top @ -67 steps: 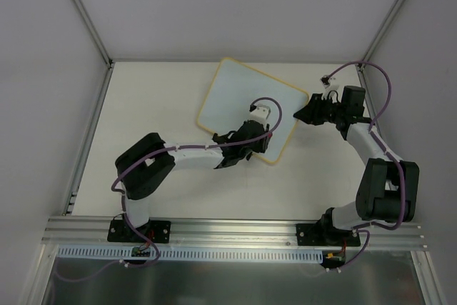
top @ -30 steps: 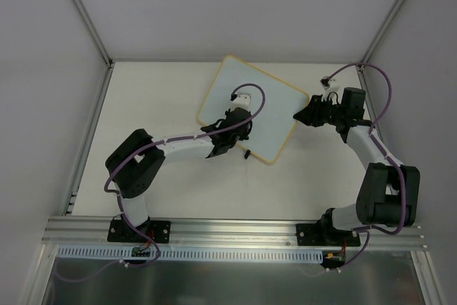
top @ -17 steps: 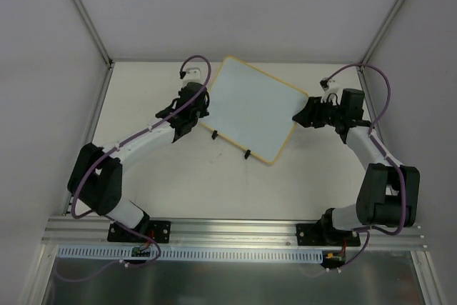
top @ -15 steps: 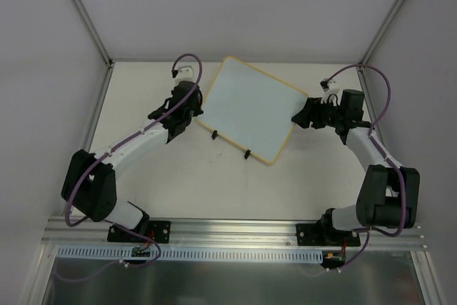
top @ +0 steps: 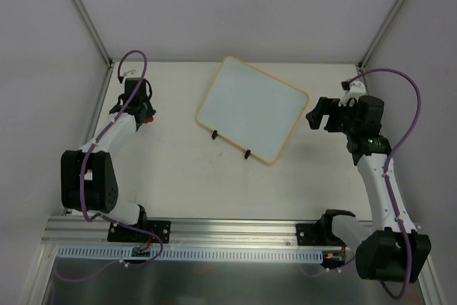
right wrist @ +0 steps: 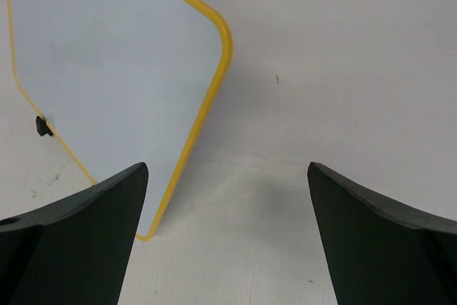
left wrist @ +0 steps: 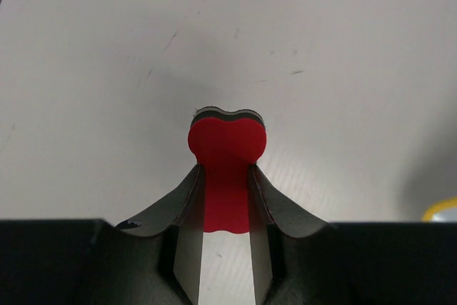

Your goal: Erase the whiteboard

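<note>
The whiteboard [top: 251, 108] lies tilted in the middle of the table, pale with a yellow frame and no marks showing. Two black clips [top: 214, 134] sit on its near edge. My left gripper [top: 145, 116] is far off at the table's left side, shut on a small red block [left wrist: 227, 141] that sticks out past its fingertips just above the bare table. Just right of the board's right corner, my right gripper [top: 321, 114] stands open and holds nothing. In the right wrist view the whiteboard [right wrist: 107, 62] lies ahead and left of the right gripper [right wrist: 228, 176].
White walls and metal posts [top: 86, 16] enclose the table on three sides. A rail [top: 89, 141] runs along the left edge, close to my left gripper. An aluminium beam [top: 228, 230] carrying both arm bases crosses the near edge.
My left arm swung off the board to the far left with the red block. My right gripper opened wide and drew back from the board's right corner.
</note>
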`<state>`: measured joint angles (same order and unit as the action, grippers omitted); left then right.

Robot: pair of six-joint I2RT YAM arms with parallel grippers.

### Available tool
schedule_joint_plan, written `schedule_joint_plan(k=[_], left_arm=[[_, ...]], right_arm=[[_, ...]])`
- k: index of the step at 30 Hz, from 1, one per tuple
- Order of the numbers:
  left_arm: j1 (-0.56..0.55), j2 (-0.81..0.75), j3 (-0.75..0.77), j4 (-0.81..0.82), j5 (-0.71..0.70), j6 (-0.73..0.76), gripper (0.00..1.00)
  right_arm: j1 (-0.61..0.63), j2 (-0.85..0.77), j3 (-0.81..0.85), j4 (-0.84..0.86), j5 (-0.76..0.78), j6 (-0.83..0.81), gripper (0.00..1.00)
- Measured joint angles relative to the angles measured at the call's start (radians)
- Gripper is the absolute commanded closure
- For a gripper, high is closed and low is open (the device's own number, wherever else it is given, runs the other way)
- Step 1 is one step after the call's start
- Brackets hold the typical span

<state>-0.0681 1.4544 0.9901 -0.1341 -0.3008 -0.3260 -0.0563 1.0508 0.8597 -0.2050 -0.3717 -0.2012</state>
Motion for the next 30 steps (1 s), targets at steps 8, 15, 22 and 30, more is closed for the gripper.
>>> schedule_joint_plan(k=[8, 15, 22, 30], left_arm=[[0.145, 0.306, 0.185, -0.068, 0.086, 0.035, 0.98], [0.228, 0.455, 0.320, -0.121, 0.138, 0.048, 0.62], [0.247, 0.473, 0.351, -0.165, 0.179, 0.045, 0.07], [0.247, 0.325, 0.344, -0.269, 0.247, -0.002, 0.01]], right_arm=[[0.000, -0.224, 0.040, -0.162, 0.146, 0.028, 0.01], [0.000, -0.362, 0.048, -0.271, 0.243, 0.016, 0.01], [0.000, -0.432, 0.048, -0.341, 0.297, 0.014, 0.01], [0.000, -0.450, 0.106, -0.418, 0.340, 0.018, 0.01]])
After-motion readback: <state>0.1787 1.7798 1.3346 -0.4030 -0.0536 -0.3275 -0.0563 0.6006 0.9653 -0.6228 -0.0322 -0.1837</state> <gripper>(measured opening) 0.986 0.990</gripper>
